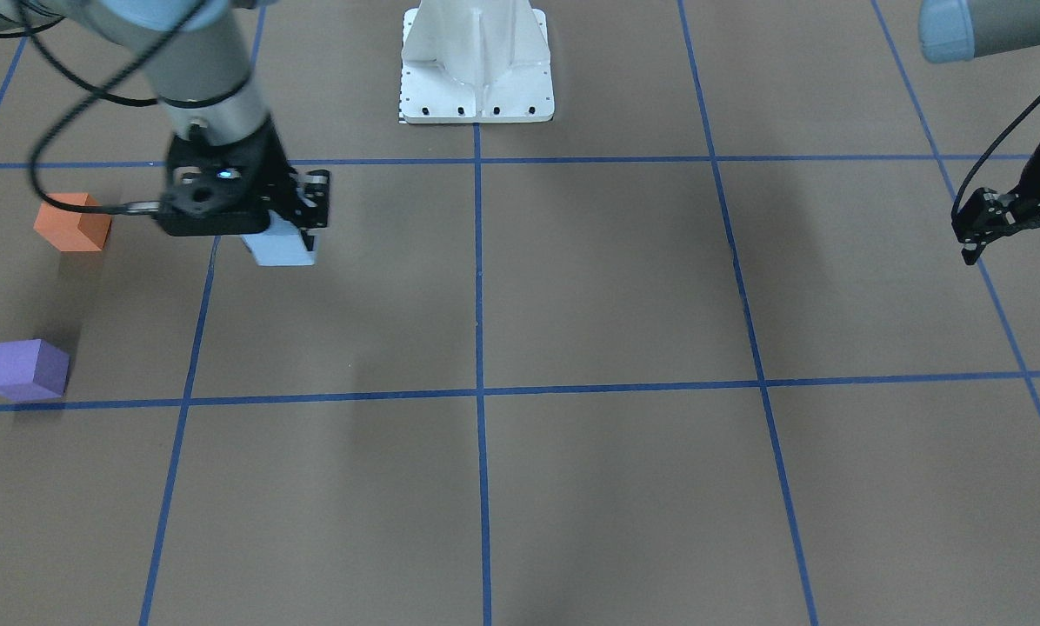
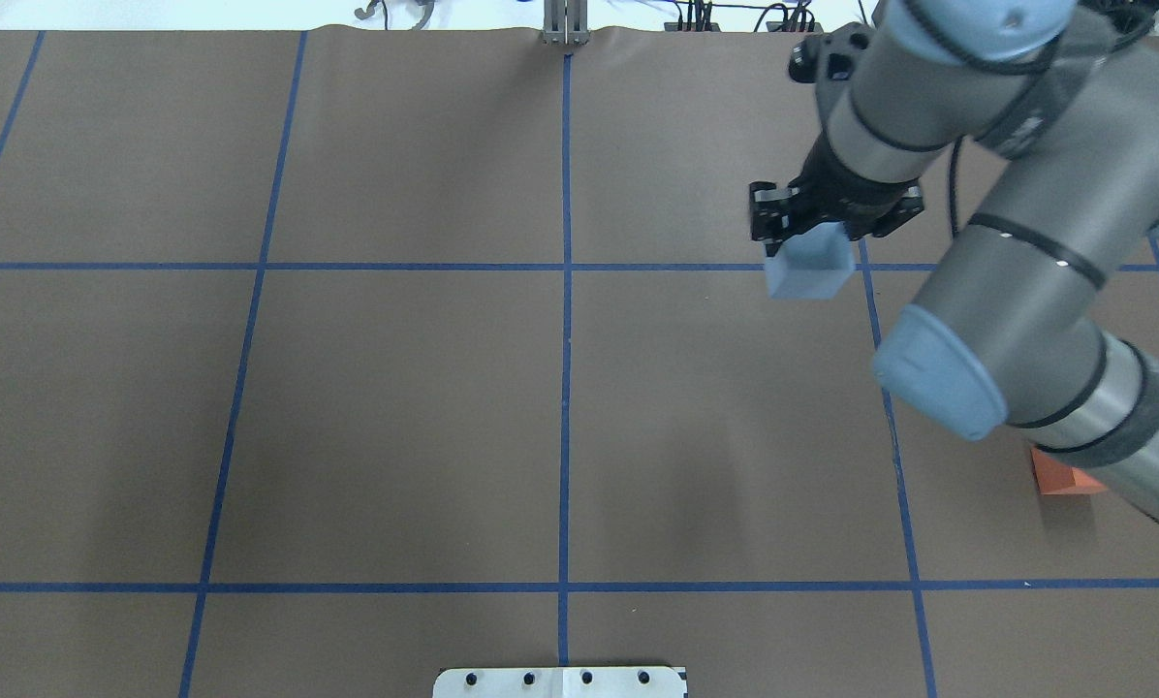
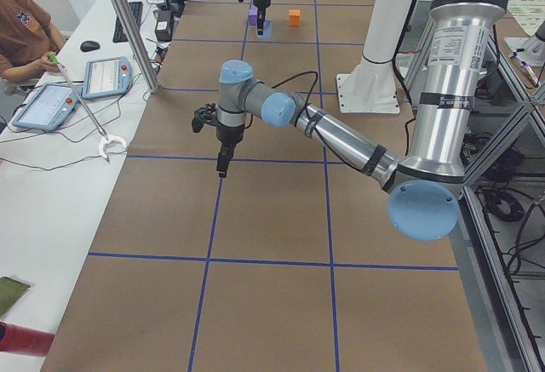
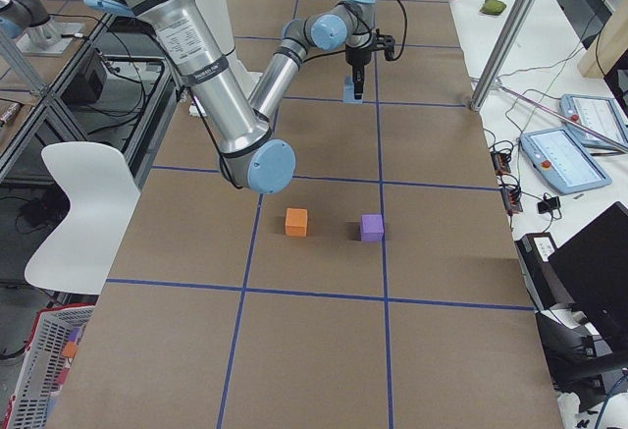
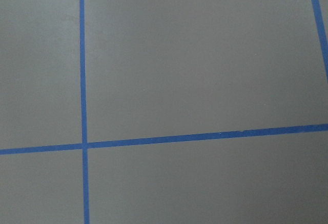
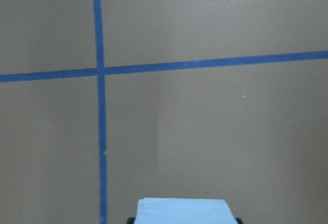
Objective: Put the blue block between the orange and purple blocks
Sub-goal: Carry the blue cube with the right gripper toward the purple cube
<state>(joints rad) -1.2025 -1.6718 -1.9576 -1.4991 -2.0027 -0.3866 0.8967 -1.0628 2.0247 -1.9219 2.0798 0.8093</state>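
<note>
My right gripper (image 1: 287,233) is shut on the light blue block (image 1: 282,249) and holds it well above the brown table, as the overhead view (image 2: 810,264) also shows. The block's top edge fills the bottom of the right wrist view (image 6: 182,211). The orange block (image 1: 72,223) sits to the block's left in the front view. The purple block (image 1: 26,369) sits nearer the camera, with a gap between the two (image 4: 296,221) (image 4: 372,227). In the overhead view my arm hides the purple block and most of the orange one (image 2: 1059,477). My left gripper (image 1: 1016,248) hangs open and empty at the far side.
The white robot base (image 1: 476,78) stands at the table's middle edge. Blue tape lines (image 1: 478,391) grid the brown table. An operator (image 3: 21,36) sits at a side desk with tablets (image 3: 51,104). A white chair (image 4: 83,213) stands beside the table.
</note>
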